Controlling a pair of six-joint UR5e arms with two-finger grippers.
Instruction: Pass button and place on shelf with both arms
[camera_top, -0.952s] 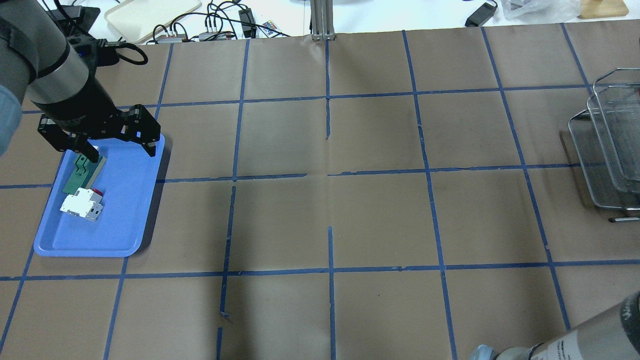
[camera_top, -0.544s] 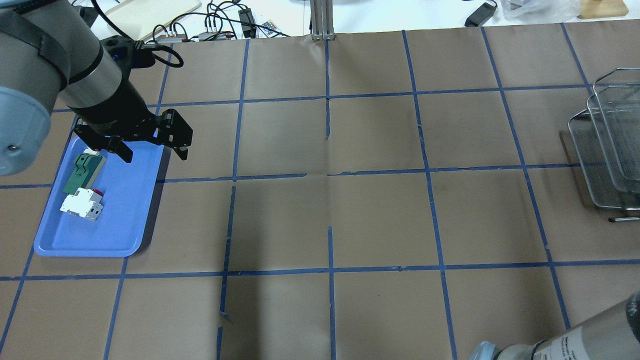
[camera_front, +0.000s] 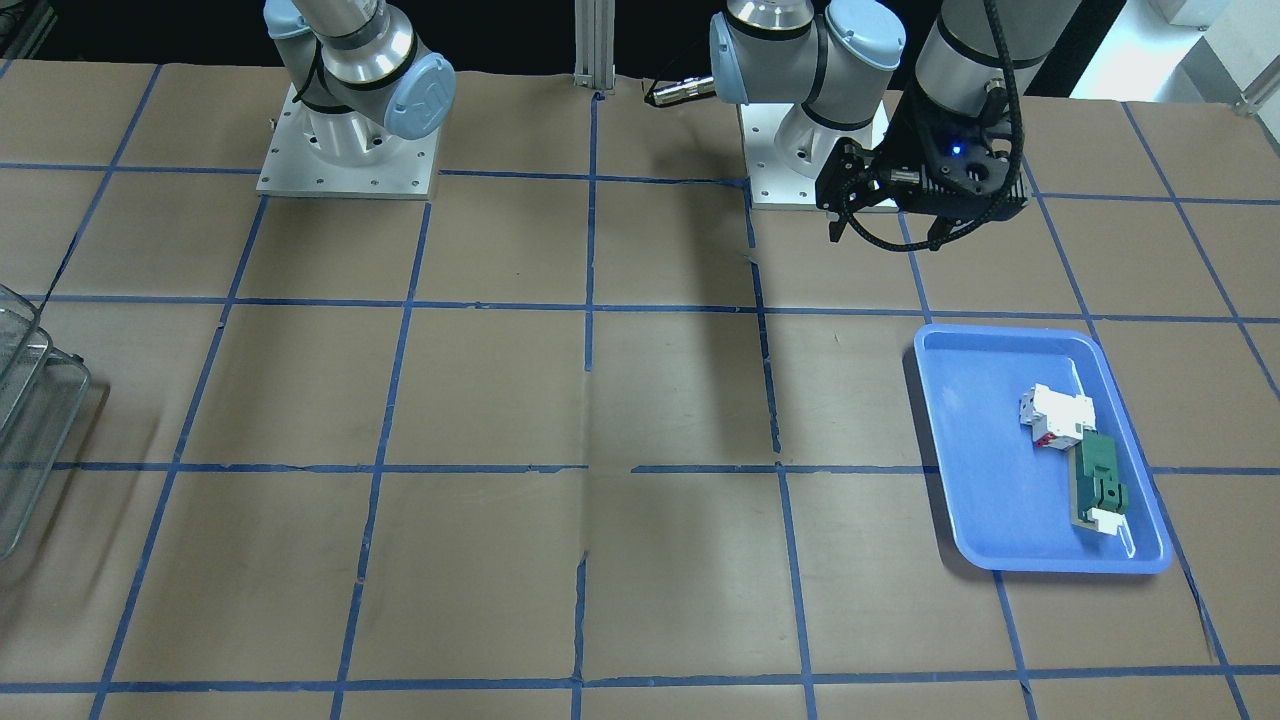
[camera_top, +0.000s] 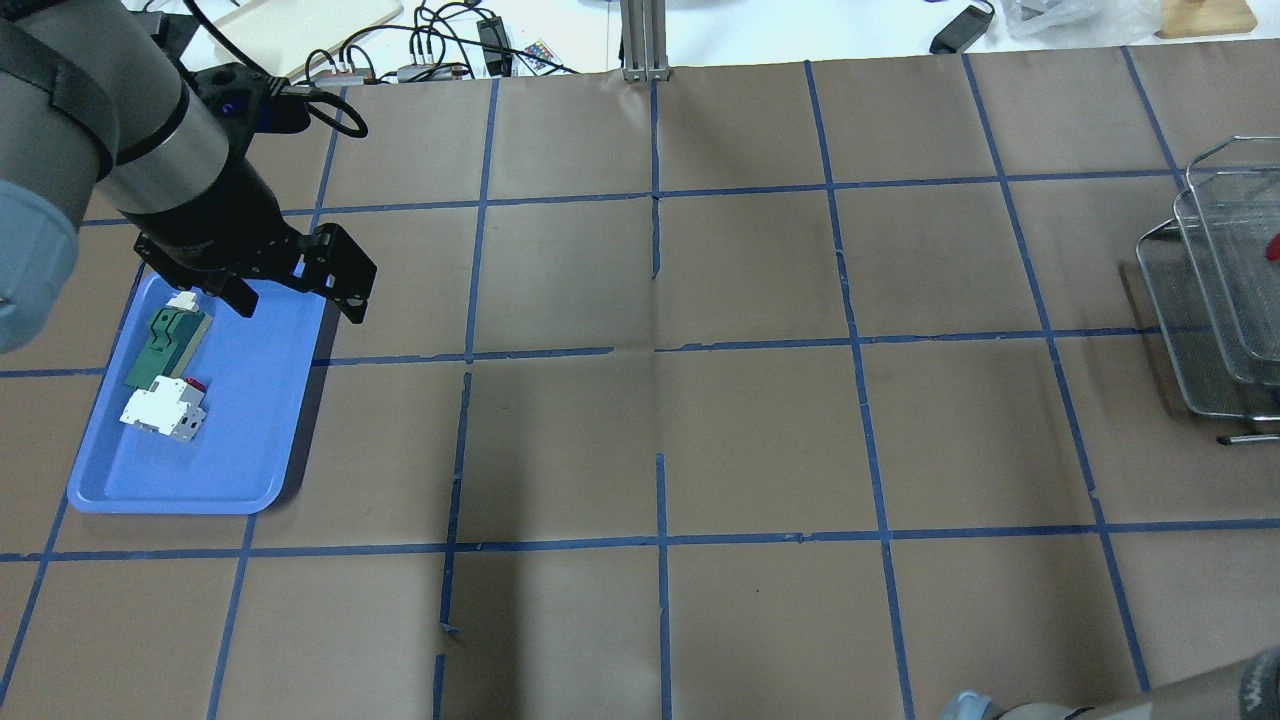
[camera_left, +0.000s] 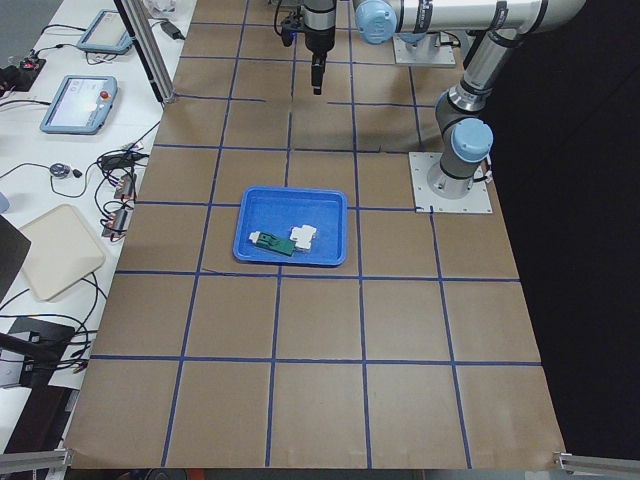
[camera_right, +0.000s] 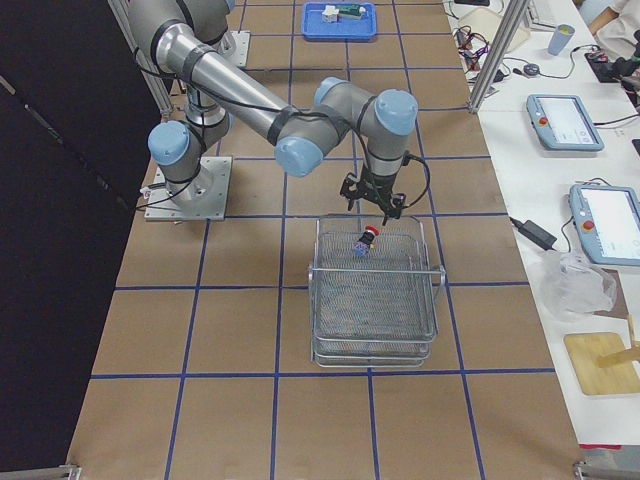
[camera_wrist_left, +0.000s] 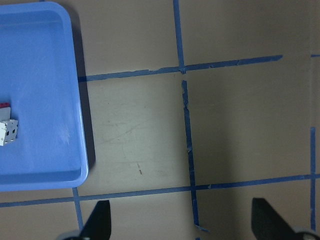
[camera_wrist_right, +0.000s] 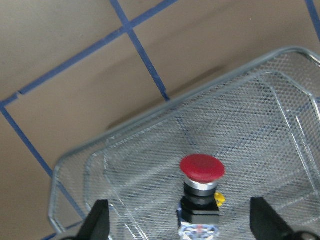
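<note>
The button (camera_wrist_right: 201, 192), red cap on a black body, lies on its side on the top tier of the wire-mesh shelf (camera_wrist_right: 125, 165). It also shows in the exterior right view (camera_right: 366, 241), and as a red speck at the overhead view's right edge (camera_top: 1273, 245). My right gripper (camera_wrist_right: 181, 222) is open just above the button, apart from it, over the shelf (camera_right: 375, 300). My left gripper (camera_top: 298, 298) is open and empty, held high over the far right corner of the blue tray (camera_top: 200, 470). It also shows in the front view (camera_front: 888, 235).
The blue tray holds a white breaker (camera_top: 160, 410) and a green-and-white part (camera_top: 165, 345). The shelf (camera_top: 1200, 300) stands at the table's right end. Cables (camera_top: 440, 40) and a cream tray (camera_top: 300, 25) lie beyond the far edge.
My left gripper moved right from over the tray's far end to its right corner, staying open. A red speck of the button now shows in the shelf. The right arm rose a little.
</note>
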